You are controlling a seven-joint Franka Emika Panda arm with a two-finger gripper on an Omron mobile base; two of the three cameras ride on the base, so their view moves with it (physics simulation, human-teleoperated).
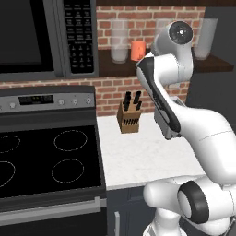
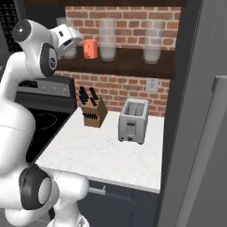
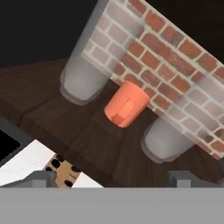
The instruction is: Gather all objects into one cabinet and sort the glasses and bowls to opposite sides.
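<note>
Hand view: orange cup [image 3: 127, 104] mid-shelf [image 3: 52, 127], flanked closely by two clear glass jars [image 3: 83, 78]. Gripper [image 3: 111, 178] open, short of cup. Risk: fingers clipping jars on approach.

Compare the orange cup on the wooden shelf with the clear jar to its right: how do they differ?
The orange cup is opaque and solid orange; the clear jar is see-through, so the bricks show behind it. The cup is short; the jar rises well above it. The cup has a raised tab on its side; the jar looks plain. Both stand upright, side by side, on the shelf.
</note>
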